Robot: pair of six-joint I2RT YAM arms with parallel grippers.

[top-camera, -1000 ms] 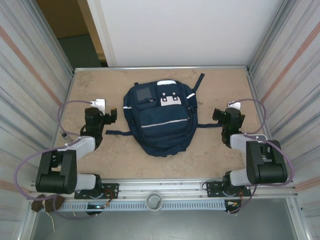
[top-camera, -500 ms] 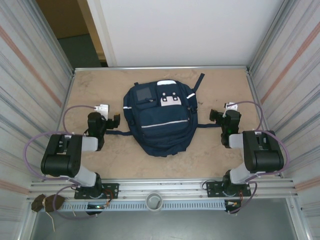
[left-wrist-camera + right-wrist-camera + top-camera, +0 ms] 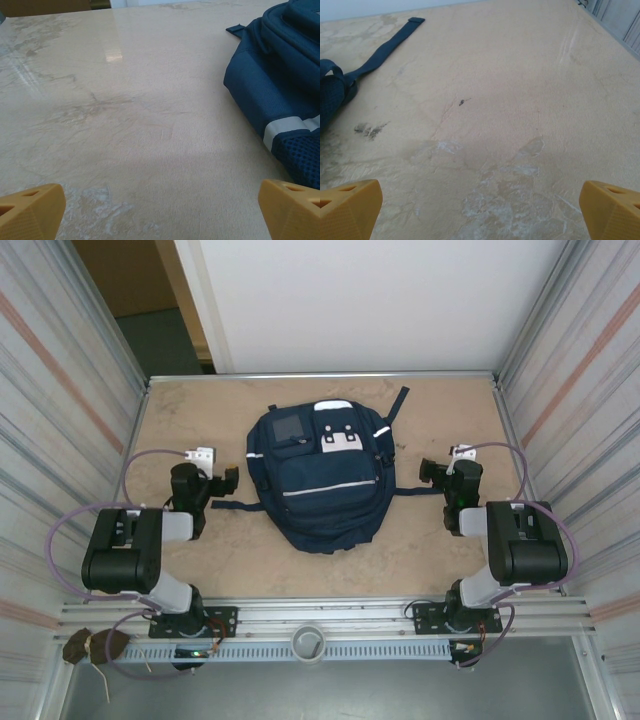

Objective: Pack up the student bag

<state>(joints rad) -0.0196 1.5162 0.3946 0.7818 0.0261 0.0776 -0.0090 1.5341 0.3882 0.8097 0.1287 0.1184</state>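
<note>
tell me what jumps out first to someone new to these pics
The big navy student bag lies flat in the middle of the beige table, white label patches facing up. The left gripper and right gripper sit on either side of it, both open and empty, orange fingertips spread wide in the wrist views.

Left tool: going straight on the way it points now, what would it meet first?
Probably bare table: the line between the left tool's open fingertips runs over tabletop. The student bag lies right of that line, so one finger might brush its side; depth is unclear.
</note>
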